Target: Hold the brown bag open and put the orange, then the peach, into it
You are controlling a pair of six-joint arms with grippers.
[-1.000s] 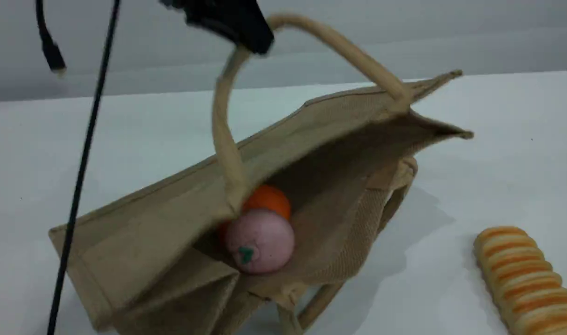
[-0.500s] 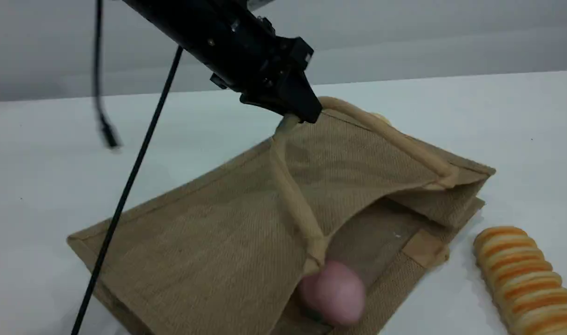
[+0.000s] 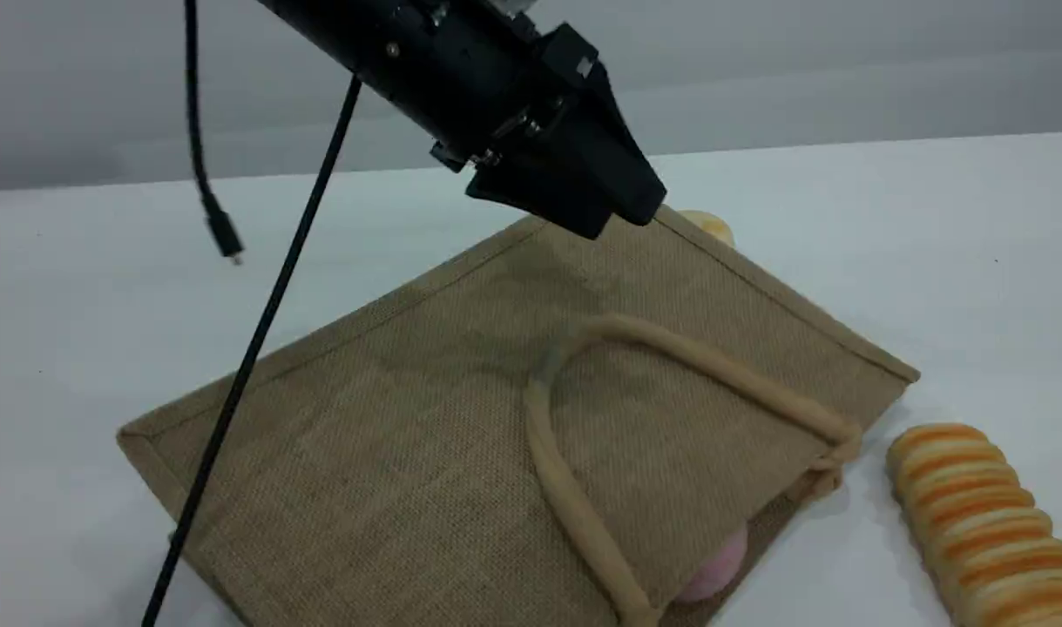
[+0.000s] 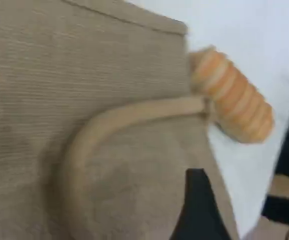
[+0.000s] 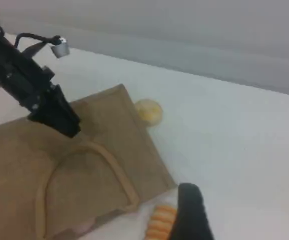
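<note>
While the left gripper [image 3: 622, 218] hung with jaws parted above its far corner, the woven tan brown bag [image 3: 426, 418] lay flat reaching toward the worktop's [image 3: 975, 261] far edge, beige handle [image 3: 565, 488] draped across it, the peach [image 3: 713, 566] peeking from its mouth; the right gripper [image 5: 187, 200] gaped too.

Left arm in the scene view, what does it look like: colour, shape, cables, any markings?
The left arm is a matte black tube with silver screws near its wedge-shaped black tool. One thin black cable runs alongside; another ends in a small plug. No markings legible.
</note>
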